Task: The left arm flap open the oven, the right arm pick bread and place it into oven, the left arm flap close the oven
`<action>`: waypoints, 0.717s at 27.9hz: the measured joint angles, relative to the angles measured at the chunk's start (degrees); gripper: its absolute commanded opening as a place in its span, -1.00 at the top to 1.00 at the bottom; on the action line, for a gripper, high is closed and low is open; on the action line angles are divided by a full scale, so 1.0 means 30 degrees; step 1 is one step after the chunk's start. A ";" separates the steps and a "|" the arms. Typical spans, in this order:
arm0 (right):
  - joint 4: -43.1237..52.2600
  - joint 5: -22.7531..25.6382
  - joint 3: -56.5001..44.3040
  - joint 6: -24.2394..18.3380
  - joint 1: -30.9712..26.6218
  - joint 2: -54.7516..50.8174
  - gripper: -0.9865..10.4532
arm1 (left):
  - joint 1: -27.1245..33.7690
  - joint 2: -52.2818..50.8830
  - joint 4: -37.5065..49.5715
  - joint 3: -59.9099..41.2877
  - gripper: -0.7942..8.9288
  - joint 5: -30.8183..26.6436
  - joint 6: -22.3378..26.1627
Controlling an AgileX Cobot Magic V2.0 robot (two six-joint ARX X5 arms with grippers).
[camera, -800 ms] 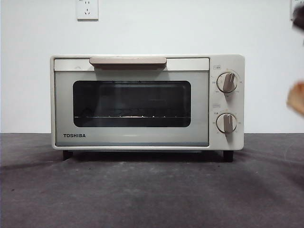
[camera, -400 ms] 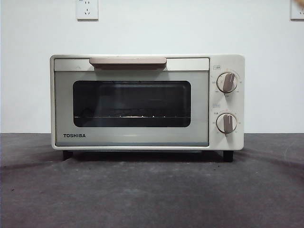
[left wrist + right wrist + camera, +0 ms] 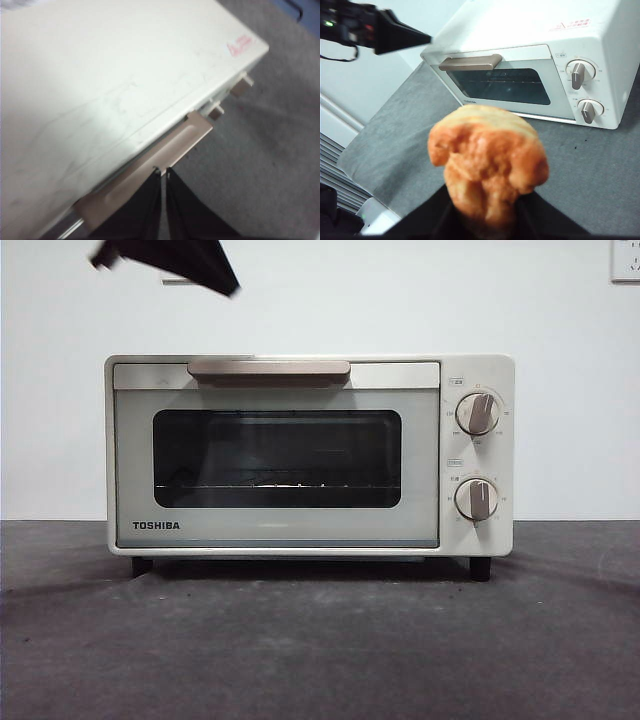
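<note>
The cream oven (image 3: 310, 455) stands on the table with its door closed and its rack bare behind the glass. A black tip, my left gripper (image 3: 225, 285), hangs above the oven's top left. From the left wrist, this left gripper (image 3: 163, 172) is shut and empty, its tips just over the beige handle (image 3: 150, 162). My right gripper (image 3: 485, 217) is shut on the bread (image 3: 487, 160), a lumpy golden bun, held in front of the oven (image 3: 535, 75) and well back from it. The left arm (image 3: 385, 32) reaches toward the handle (image 3: 470, 62).
Two round knobs (image 3: 478, 413) sit on the oven's right panel. The dark grey tabletop (image 3: 320, 640) stretches before the oven; its edge (image 3: 350, 155) drops off toward the left arm's side. A wall socket (image 3: 625, 260) is on the white wall behind.
The bread and right gripper, seen at the front view's right edge a second ago, have left that view. The left gripper has come in at the top left above the oven.
</note>
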 measured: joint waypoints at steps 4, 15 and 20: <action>0.0000 0.0007 0.0000 0.0080 0.0000 0.0007 0.68 | -0.0780 0.1093 -0.0051 0.0029 0.80 -0.1457 0.1158; 0.0000 0.0015 0.0000 0.0087 0.0000 0.0007 0.68 | -0.1450 0.2353 0.0823 0.0044 0.80 -0.2433 0.1792; 0.0000 0.0022 0.0000 0.0087 0.0000 0.0007 0.68 | -0.1479 0.2477 0.0896 0.0168 0.80 -0.2441 0.1792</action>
